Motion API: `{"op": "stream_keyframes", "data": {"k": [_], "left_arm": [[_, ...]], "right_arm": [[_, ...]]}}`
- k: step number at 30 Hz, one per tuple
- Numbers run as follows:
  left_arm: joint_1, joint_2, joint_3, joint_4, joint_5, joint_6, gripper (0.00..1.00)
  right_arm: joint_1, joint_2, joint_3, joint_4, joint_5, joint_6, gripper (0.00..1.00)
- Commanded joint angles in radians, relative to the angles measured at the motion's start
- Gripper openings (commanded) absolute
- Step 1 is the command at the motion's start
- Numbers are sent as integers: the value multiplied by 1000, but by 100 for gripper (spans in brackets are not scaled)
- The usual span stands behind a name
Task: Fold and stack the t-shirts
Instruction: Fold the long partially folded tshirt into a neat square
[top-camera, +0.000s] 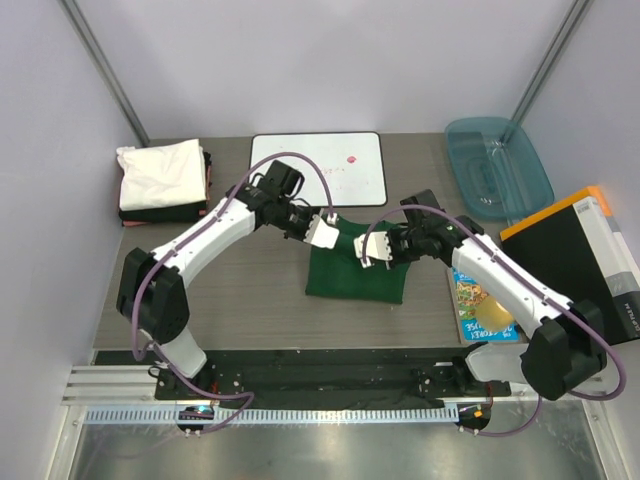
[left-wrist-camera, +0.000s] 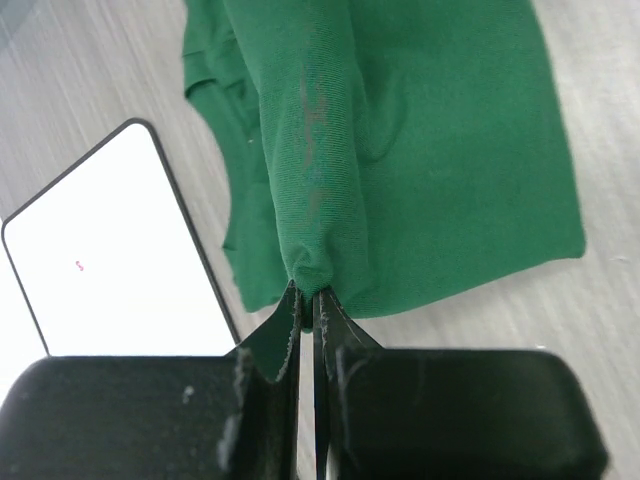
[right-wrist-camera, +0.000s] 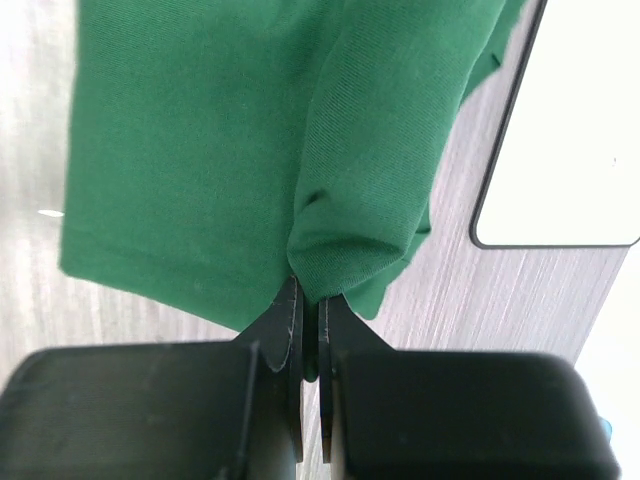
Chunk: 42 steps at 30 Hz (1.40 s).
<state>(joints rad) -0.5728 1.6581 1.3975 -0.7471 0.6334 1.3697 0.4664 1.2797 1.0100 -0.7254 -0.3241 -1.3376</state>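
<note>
1. The dark green t-shirt (top-camera: 355, 280) lies partly folded on the desk (top-camera: 250, 290) at the centre of the top view, just below the white board (top-camera: 320, 168).
2. The left pincer (top-camera: 322, 232) and the right pincer (top-camera: 368, 252) are each clamped on a raised pinch of its cloth.
3. A fold seems in hand. Next, both arms should carry the held edge across evenly, then move the shirt to the folded stack (top-camera: 160, 180) at upper left.
</note>
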Motion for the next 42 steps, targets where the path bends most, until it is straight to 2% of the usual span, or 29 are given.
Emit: {"op": "stream_keyframes", "data": {"k": [1,5,7,8,9,10,11,13,14,15,16,17,18,20,21,23,25,26,27,28,29,30,31,33,34,35,37,38,42], "left_arm": [[21,64,89,48,45,22,0],[28,133,142,51,46,31,0],[31,166,153,71,40,17,0],[33,173,150,124,16,-3,0],[36,177,124,176,-4,-39,0],[36,180,104,296,-35,-120,2],[37,174,77,392,-105,-176,7],[44,152,-40,638,-162,-234,42],[45,126,-82,723,-187,-274,49],[45,112,-151,805,-246,-296,76],[45,102,-173,906,-268,-313,88],[48,77,-184,905,-280,-342,91],[48,68,-169,867,-282,-339,87],[48,55,-146,737,-288,-353,87],[48,52,-123,665,-287,-348,83],[48,55,-108,499,-278,-365,81],[54,66,-56,310,-224,-454,88],[57,75,-33,254,-218,-501,89],[63,89,22,202,-201,-559,83],[74,127,61,70,-122,-675,74],[102,150,127,17,-85,-751,64],[122,170,150,-30,-25,-805,66],[142,196,162,-75,20,-943,73],[209,207,140,-71,145,-1067,96],[230,209,118,-16,176,-1130,99],[278,210,65,26,233,-1273,100],[312,215,5,169,256,-1415,100],[336,218,-50,213,268,-1542,100],[338,252,-152,435,282,-1721,100]], "right_arm": [[-41,44,38,96,0,-31,1],[-75,92,30,174,12,-26,4],[-78,115,6,255,58,23,17],[-78,115,-58,434,103,53,38],[-77,119,-95,534,193,81,55],[-77,124,-131,704,244,84,81],[-77,130,-198,797,290,87,99],[-81,145,-220,883,385,113,100],[-83,147,-217,886,396,136,100],[-84,145,-211,880,399,158,100],[-86,130,-206,859,395,175,100],[-86,122,-197,841,384,199,100],[-86,110,-185,805,358,213,100],[-86,98,-141,726,340,311,100],[-87,99,-113,654,338,342,100],[-101,115,-27,490,229,431,100],[-110,136,22,350,174,579,100],[-132,161,71,295,92,618,100],[-140,171,84,262,70,709,100],[-147,173,84,230,53,744,100],[-155,173,72,209,-8,753,100],[-163,167,61,204,-13,767,100],[-163,165,50,192,-18,794,100],[-182,173,33,172,-50,818,100],[-192,181,32,166,-62,859,100],[-207,190,26,161,-76,882,100],[-259,220,24,162,-137,978,100],[-277,231,22,167,-170,1011,100],[-327,270,22,202,-245,1107,100]]}}
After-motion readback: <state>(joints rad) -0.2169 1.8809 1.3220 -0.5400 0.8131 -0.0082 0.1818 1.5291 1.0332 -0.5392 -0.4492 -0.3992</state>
